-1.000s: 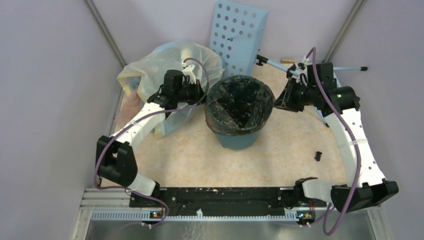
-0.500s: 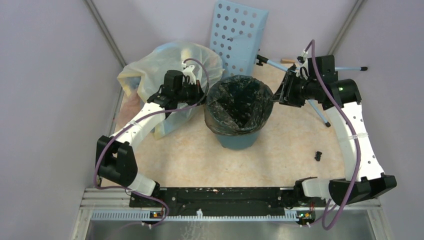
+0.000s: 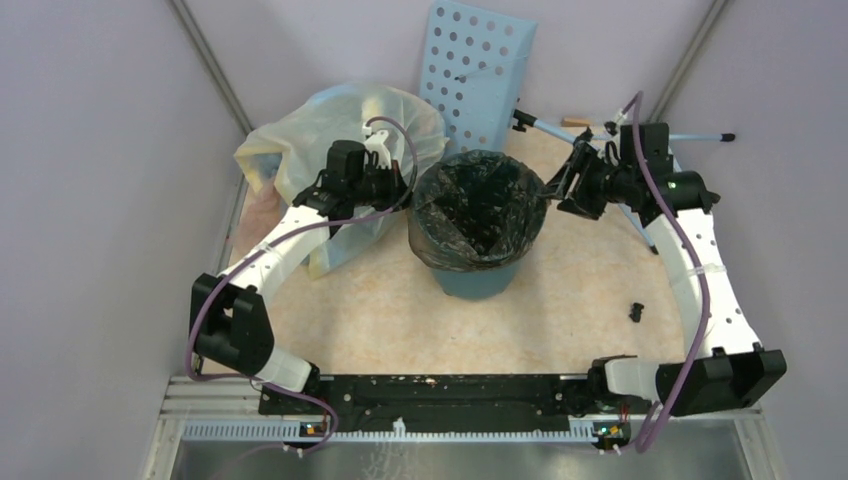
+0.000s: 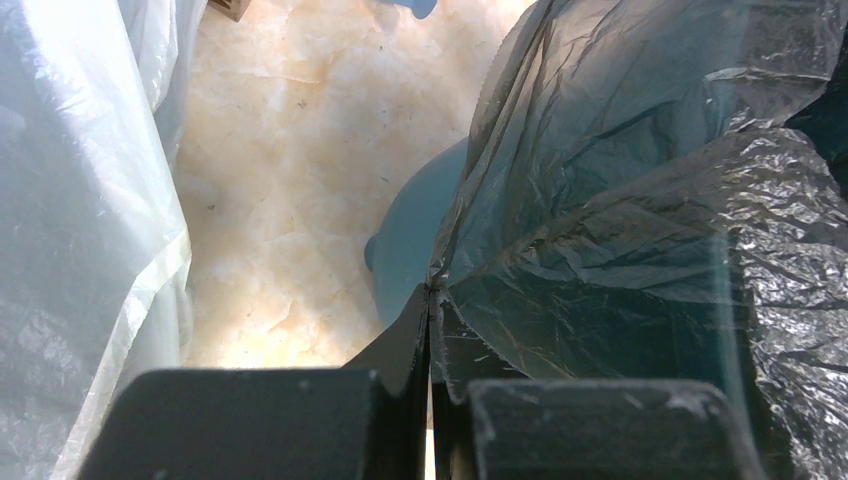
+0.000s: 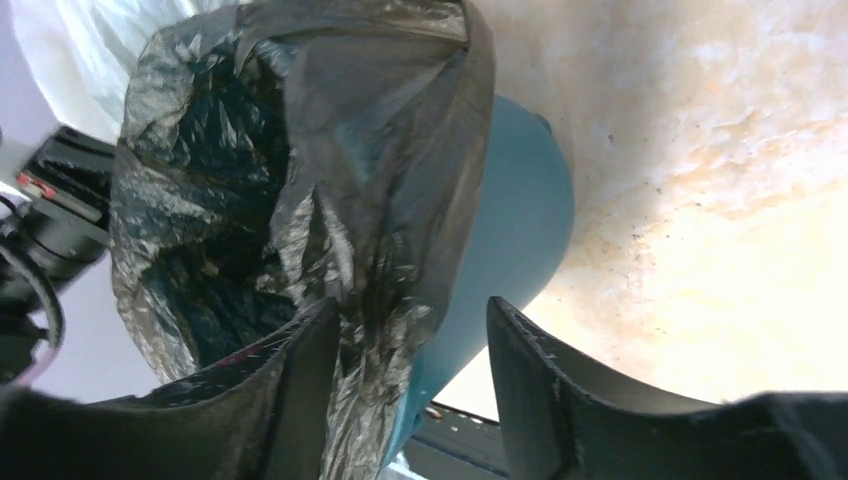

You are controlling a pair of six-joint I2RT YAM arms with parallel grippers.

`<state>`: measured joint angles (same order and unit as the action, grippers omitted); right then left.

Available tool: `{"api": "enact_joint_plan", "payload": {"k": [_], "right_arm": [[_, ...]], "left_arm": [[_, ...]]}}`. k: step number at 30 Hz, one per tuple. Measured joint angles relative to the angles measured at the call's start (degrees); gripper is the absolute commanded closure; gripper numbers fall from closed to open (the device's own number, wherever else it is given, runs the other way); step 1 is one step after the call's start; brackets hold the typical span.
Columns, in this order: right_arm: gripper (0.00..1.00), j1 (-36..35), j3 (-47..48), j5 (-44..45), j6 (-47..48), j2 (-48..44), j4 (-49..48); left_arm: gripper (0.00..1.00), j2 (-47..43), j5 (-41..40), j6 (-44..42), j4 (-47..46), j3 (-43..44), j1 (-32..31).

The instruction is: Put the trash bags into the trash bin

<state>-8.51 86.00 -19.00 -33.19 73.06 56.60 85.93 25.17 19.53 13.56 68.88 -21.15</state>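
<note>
The teal trash bin stands mid-table, lined with the dark crinkly trash bag, whose rim is folded over the bin's lip. My left gripper is at the bin's left rim. In the left wrist view it is shut on a pinch of the bag's edge, with the bin wall behind. My right gripper is at the right rim. In the right wrist view it stands open, straddling the bag's overhang and the bin wall. The film brushes one finger.
A large pale yellowish stuffed bag lies behind my left arm. A light blue perforated panel leans at the back. A thin blue-handled rod lies behind my right arm, and a small black piece sits on the table at the right.
My right gripper's jaws have spread apart and let go of the bag's rim, and the arm has shifted slightly toward the back. The left arm has not moved.
</note>
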Motion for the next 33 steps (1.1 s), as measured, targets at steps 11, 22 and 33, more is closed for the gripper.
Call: {"api": "enact_joint_plan", "payload": {"k": [11, 22, 33], "right_arm": [[0.63, 8.1, -15.5, -12.2, -9.9, -6.6, -13.9], [0.55, 10.2, -17.9, -16.2, -15.1, -8.5, -21.2], [0.56, 12.7, -24.6, -19.2, -22.8, -10.4, -27.2]], "left_arm": [[1.0, -0.3, -0.3, 0.0, 0.2, 0.0, 0.0], [1.0, -0.3, -0.3, -0.1, 0.2, 0.0, 0.0], [1.0, -0.3, -0.2, -0.2, 0.2, 0.0, 0.0]]}}
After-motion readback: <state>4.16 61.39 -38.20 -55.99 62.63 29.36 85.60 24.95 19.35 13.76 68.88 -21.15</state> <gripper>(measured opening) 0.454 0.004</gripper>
